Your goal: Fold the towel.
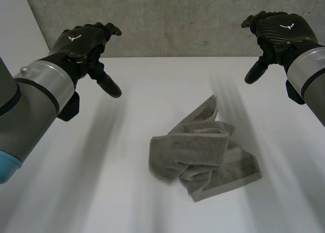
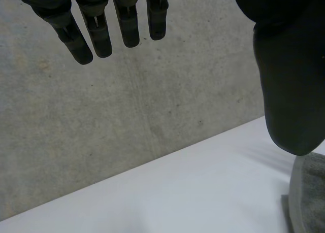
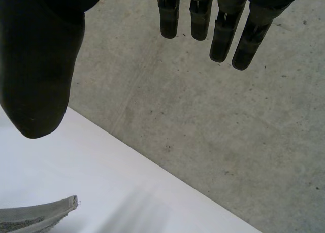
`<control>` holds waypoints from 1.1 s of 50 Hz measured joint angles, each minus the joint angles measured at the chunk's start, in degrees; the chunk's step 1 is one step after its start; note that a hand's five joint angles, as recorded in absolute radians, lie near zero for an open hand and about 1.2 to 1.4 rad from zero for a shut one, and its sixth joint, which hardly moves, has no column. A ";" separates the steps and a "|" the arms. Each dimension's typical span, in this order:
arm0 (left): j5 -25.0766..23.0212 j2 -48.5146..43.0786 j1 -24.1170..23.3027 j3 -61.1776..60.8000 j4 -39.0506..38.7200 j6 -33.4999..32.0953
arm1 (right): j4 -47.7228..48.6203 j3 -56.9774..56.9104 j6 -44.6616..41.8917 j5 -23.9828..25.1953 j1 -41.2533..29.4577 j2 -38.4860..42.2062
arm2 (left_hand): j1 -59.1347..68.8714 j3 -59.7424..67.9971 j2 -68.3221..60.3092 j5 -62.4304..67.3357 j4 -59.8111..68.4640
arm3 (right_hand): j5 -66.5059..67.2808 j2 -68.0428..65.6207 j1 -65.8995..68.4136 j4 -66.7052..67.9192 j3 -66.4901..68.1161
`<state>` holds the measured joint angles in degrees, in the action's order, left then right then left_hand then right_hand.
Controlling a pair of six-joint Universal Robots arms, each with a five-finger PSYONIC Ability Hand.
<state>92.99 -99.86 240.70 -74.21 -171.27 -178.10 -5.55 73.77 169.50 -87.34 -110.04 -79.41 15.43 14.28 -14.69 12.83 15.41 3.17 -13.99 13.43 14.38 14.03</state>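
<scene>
One small white emblem [image 1: 74, 38] sits on the back of the left hand [image 1: 84, 42], and a matching one [image 1: 289, 26] on the back of the right hand [image 1: 279, 32]. Both marks are too small to read as letters.

A single grey terry towel [image 1: 203, 152] lies crumpled on the white counter [image 1: 76, 182], a little toward 4 o'clock from the counter's middle. It is bunched into loose overlapping folds, with one corner poking up toward 12 o'clock and a flatter hemmed edge at 5 o'clock.

The two black hands hang above the counter, well apart from the towel. The left is at about 10 o'clock from it and the right at about 2 o'clock, in front of the grey concrete wall [image 1: 177, 25].

In the left wrist view the fingers [image 2: 101, 35] are straight and side by side, the thumb [image 2: 292, 91] spread wide from them, holding nothing. A bit of towel lies below the thumb.

In the right wrist view the fingers [image 3: 223, 30] are likewise straight, the thumb [image 3: 35, 65] held wide, empty. A towel edge lies below that thumb.
</scene>
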 measured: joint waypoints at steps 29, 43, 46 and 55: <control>-12.46 -22.72 -9.64 -6.42 -4.78 -20.76 | -16.49 11.32 -15.33 15.72 0.63 8.96 | 18.40 19.68 -19.02 21.06 18.79 | 9.03 -8.30 8.89 7.30 7.39; -15.98 -24.78 -9.44 6.81 -6.43 -20.05 | -5.75 -0.28 -11.35 15.89 0.13 10.99 | 63.33 73.07 -69.45 71.07 70.96 | 63.72 -61.31 63.02 62.03 62.31; -12.42 -24.20 -9.35 14.51 -8.05 -19.89 | 0.06 -6.51 -10.90 15.84 -0.69 10.43 | 63.34 73.11 -69.45 71.07 70.96 | 63.72 -61.31 63.03 62.03 62.31; 4.82 -15.84 -9.32 31.86 -27.82 -18.96 | 38.65 -10.18 -3.81 12.40 -3.10 -1.40 | 63.71 73.21 -69.45 71.61 70.96 | 63.72 -61.31 63.03 62.07 62.32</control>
<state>97.81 -115.70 231.38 -42.34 -199.09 -197.05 33.09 63.60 165.69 -74.94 -113.14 -80.80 79.14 87.49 -84.14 84.45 86.38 66.90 -75.30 76.46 76.45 76.35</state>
